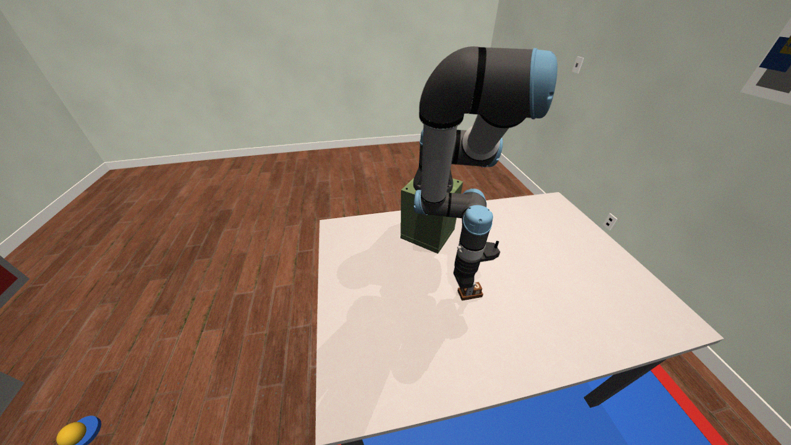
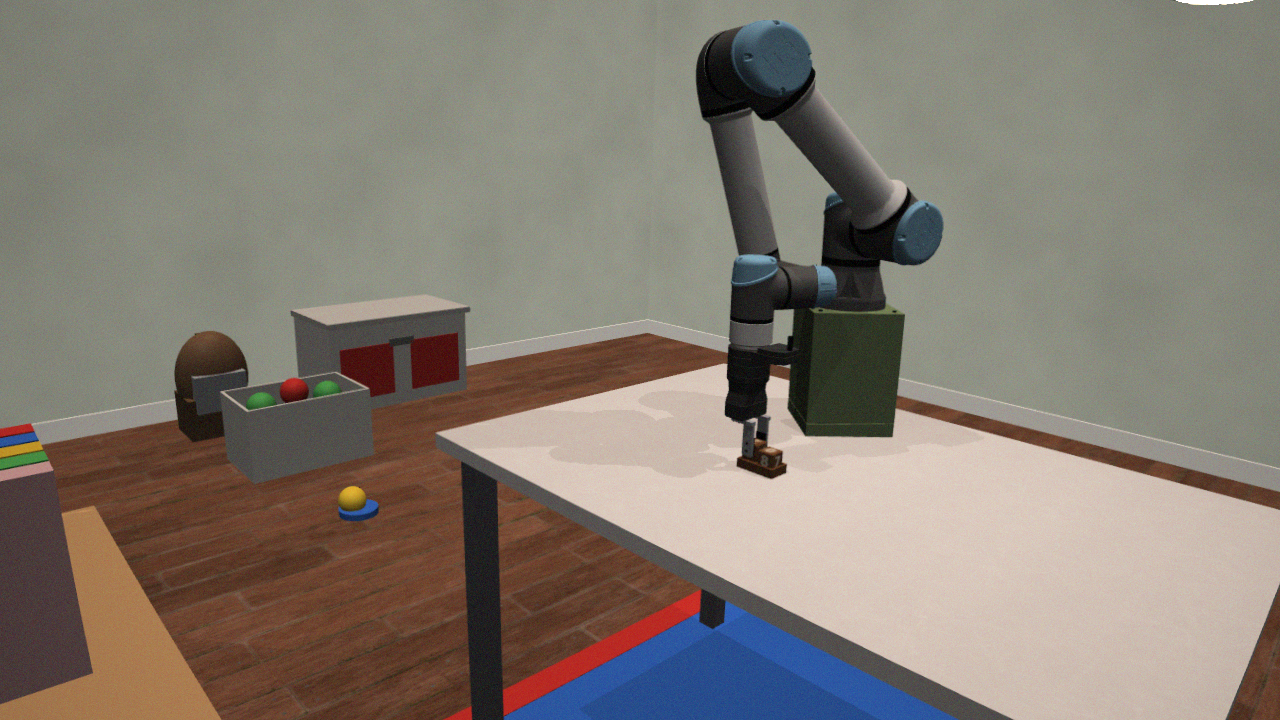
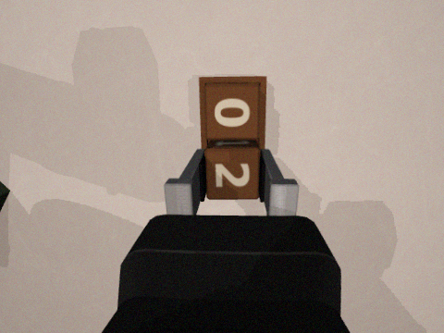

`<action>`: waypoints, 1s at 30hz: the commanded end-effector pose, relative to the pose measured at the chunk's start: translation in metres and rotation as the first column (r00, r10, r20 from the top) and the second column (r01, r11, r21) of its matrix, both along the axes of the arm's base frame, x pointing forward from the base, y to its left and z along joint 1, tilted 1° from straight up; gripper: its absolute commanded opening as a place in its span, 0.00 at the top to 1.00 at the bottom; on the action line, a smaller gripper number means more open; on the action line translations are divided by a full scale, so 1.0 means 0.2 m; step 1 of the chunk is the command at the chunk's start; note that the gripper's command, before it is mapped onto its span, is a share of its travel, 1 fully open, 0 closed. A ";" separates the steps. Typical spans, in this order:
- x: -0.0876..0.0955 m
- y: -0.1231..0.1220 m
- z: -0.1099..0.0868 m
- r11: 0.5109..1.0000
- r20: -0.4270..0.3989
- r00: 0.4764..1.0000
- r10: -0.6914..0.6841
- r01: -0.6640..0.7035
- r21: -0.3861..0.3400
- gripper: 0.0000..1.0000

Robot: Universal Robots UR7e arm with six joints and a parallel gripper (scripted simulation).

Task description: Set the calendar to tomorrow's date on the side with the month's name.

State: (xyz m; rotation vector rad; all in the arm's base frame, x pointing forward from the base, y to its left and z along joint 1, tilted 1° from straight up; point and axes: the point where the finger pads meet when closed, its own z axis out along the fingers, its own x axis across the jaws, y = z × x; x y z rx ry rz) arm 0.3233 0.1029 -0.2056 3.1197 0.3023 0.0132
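The small brown calendar tray lies flat on the white table. In the wrist view a brown cube with a white 0 on top stands in the tray's far half. A second brown cube with a white 2 on top sits right beside it, low in the tray. My gripper points straight down, its grey fingers against this cube's two sides. The cubes' side faces and the month's name are hidden.
The arm's green base block stands on the table just behind the tray. A grey bin of balls, a cabinet and a yellow ball are on the floor, away from the table.
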 end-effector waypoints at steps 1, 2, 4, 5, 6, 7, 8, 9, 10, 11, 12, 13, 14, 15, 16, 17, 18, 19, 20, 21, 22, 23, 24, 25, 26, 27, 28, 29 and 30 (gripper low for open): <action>0.01 0.00 -0.02 1.000 0.004 1.000 0.001 -0.001 -0.001 0.40; 0.01 0.00 -0.02 1.000 0.004 1.000 0.001 -0.001 -0.001 0.40; 0.01 0.00 -0.02 1.000 0.004 1.000 0.001 -0.001 -0.001 0.40; 0.01 0.00 -0.02 1.000 0.004 1.000 0.001 -0.001 -0.001 0.40; 0.01 0.00 -0.03 1.000 0.004 1.000 0.001 -0.001 -0.001 0.40; 0.01 0.00 -0.03 1.000 0.004 1.000 0.001 -0.001 -0.001 0.40; 0.01 0.00 -0.03 1.000 0.004 1.000 0.001 -0.001 -0.001 0.40; 0.01 0.00 -0.03 1.000 0.004 1.000 0.001 -0.001 -0.001 0.40; 0.01 0.00 -0.03 1.000 0.004 1.000 0.001 -0.001 0.000 0.40; 0.01 0.00 -0.03 1.000 0.004 1.000 0.001 -0.001 0.000 0.40; 0.01 0.00 -0.03 1.000 0.004 1.000 0.001 -0.001 0.000 0.40; 0.01 0.00 -0.03 1.000 0.004 1.000 0.001 -0.001 0.000 0.40; 0.01 0.00 -0.03 1.000 0.004 1.000 0.001 -0.001 0.000 0.40; 0.01 0.00 -0.03 1.000 0.004 1.000 0.001 -0.001 0.000 0.40; 0.01 0.00 -0.04 1.000 0.004 1.000 0.001 -0.001 0.000 0.40; 0.01 0.00 -0.04 1.000 0.004 1.000 0.001 -0.001 0.000 0.40; 0.01 0.00 -0.04 1.000 0.003 1.000 0.001 -0.001 0.000 0.40; 0.01 0.00 -0.03 1.000 0.004 1.000 0.001 -0.001 0.000 0.40; 0.01 0.00 -0.03 1.000 0.004 1.000 0.001 -0.001 0.000 0.40; 0.01 0.00 -0.03 1.000 0.004 1.000 0.001 -0.001 0.000 0.40; 0.01 0.00 -0.03 1.000 0.004 1.000 0.001 -0.001 0.000 0.40; 0.01 0.00 -0.03 1.000 0.004 1.000 0.001 -0.001 -0.001 0.40; 0.01 0.00 -0.03 1.000 0.004 1.000 0.001 -0.001 0.000 0.40; 0.01 0.00 -0.03 1.000 0.004 1.000 0.001 -0.001 0.000 0.40; 0.01 0.00 -0.03 1.000 0.004 1.000 0.001 -0.001 0.000 0.40; 0.01 0.00 -0.03 1.000 0.004 1.000 0.001 -0.001 0.000 0.40; 0.01 0.00 -0.03 1.000 0.004 1.000 0.001 -0.001 0.000 0.40; 0.01 0.00 -0.03 1.000 0.004 1.000 0.001 -0.001 0.000 0.40; 0.01 0.00 -0.03 1.000 0.004 1.000 0.001 -0.001 0.000 0.40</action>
